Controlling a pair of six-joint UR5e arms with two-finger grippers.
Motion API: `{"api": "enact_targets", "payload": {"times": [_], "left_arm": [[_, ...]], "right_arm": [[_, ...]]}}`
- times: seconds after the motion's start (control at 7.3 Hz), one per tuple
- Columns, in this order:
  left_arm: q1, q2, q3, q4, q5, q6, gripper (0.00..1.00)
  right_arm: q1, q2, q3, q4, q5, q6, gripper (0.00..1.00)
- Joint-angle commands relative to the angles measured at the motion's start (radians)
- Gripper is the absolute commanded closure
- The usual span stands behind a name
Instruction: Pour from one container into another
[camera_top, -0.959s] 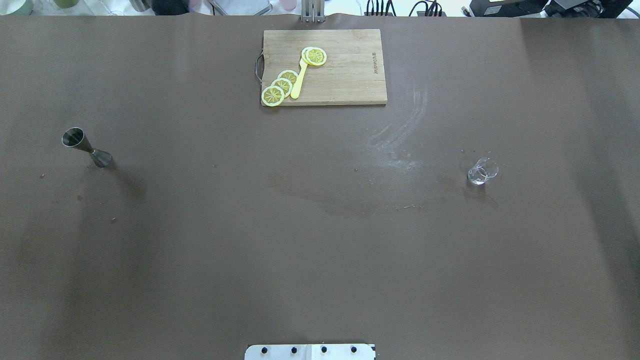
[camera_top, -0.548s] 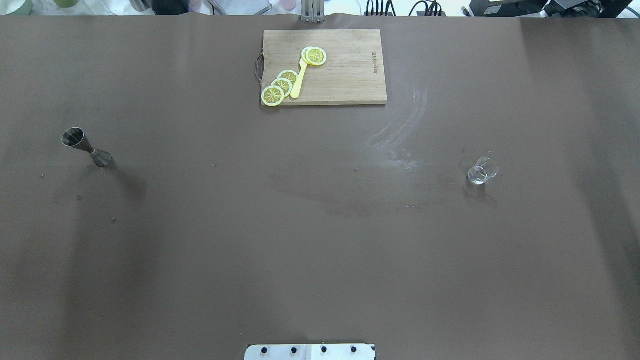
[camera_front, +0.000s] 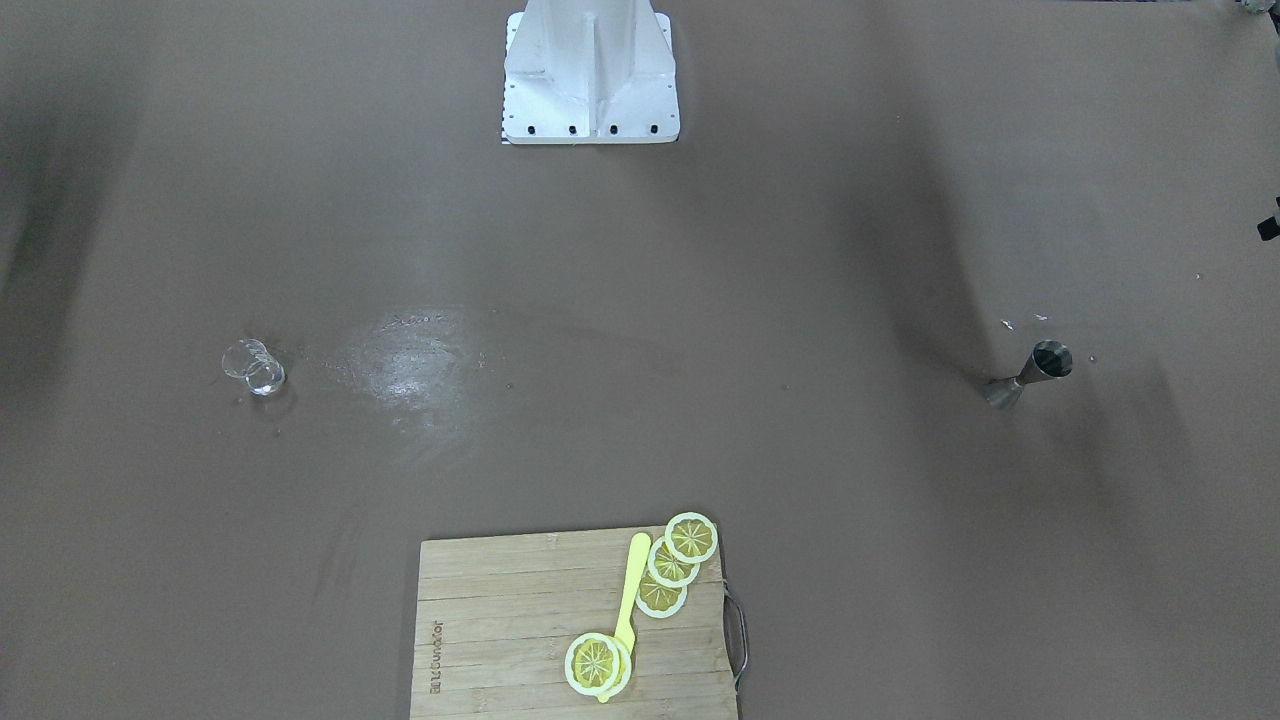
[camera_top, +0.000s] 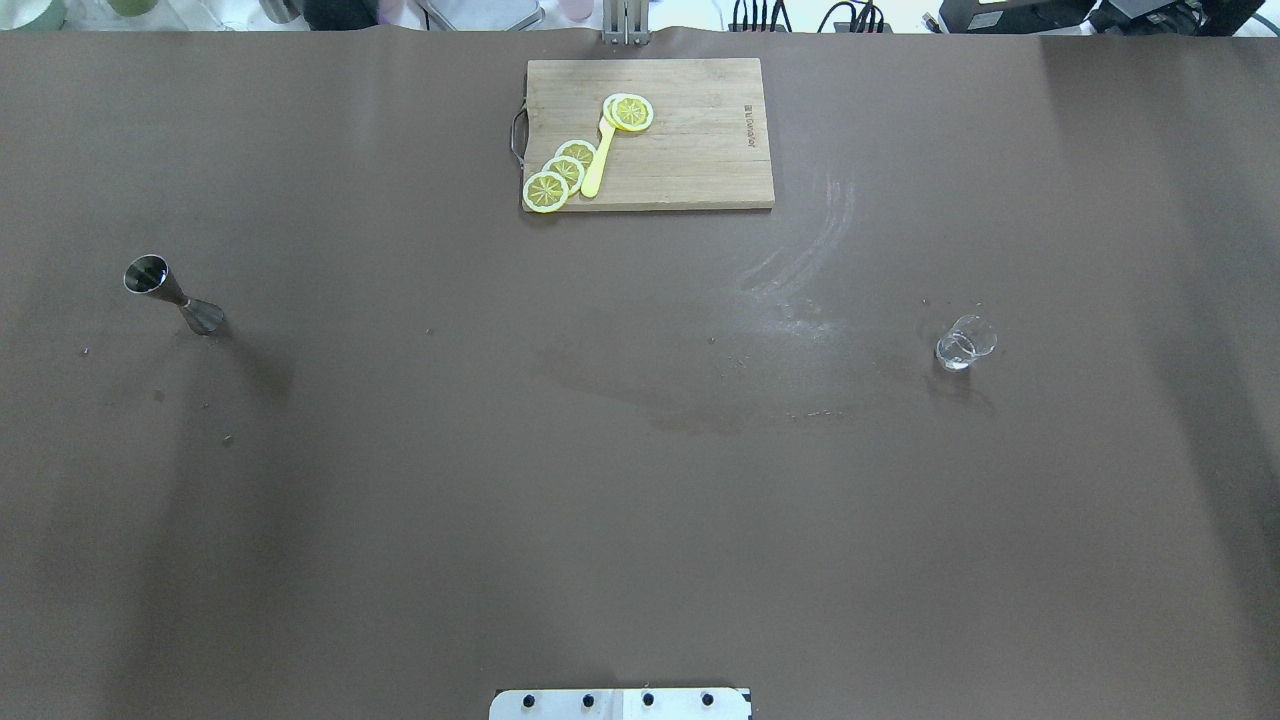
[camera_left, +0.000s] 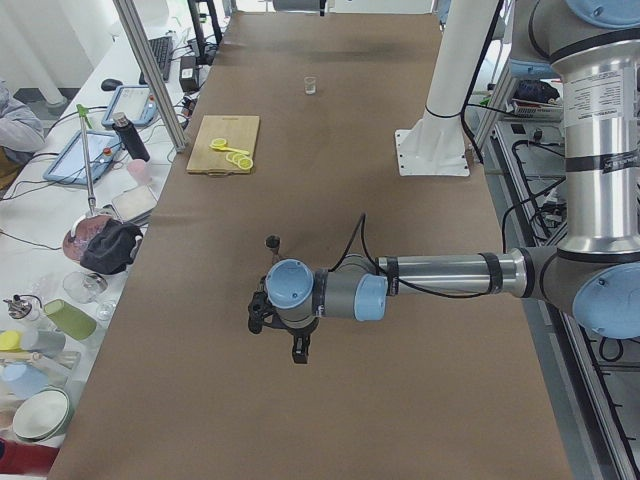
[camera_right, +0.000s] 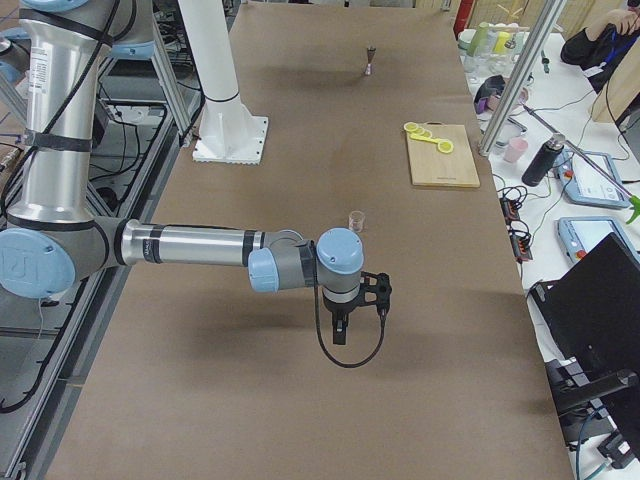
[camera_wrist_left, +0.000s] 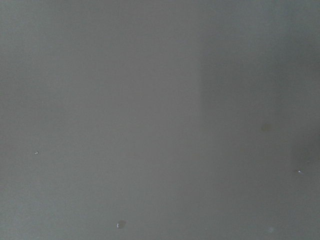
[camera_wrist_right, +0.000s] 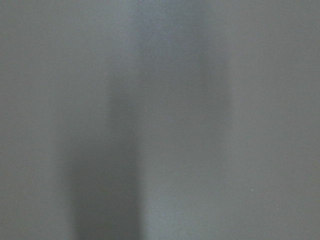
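Saw the jigger (camera_top: 175, 296) upright at the bench (camera_top: 640, 520)'s left, the glass cup (camera_top: 965, 343) well apart at its right. Could not tell spread from together for left claw (camera_left: 299, 356) or right claw (camera_right: 339, 338).

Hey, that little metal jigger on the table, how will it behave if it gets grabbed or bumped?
The jigger stands upright on a small cone base, so a sideways bump would probably tip it. Its shiny metal looks stiff but likely slippery; the narrow waist seems the surest grip. Tipped, it would probably roll in an arc.
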Motion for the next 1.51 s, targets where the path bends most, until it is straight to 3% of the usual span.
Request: {"api": "enact_targets", "payload": {"times": [0.0,0.14,0.41,1.37], "left_arm": [[0.001,-0.007,-0.034,0.075,0.048,0.076,0.01],[-0.001,-0.025,-0.071,0.165,0.065,0.077,0.01],[-0.038,-0.168,-0.140,0.494,0.136,0.078,0.01],[-0.065,-0.188,-0.114,0.520,0.124,0.069,0.01]], "right_arm": [[0.000,-0.001,0.000,0.001,0.000,0.000,0.00],[0.000,-0.001,0.000,0.001,0.000,0.000,0.00],[0.000,-0.001,0.000,-0.002,0.000,0.000,0.00],[0.000,-0.002,0.000,-0.005,0.000,0.000,0.00]]}}
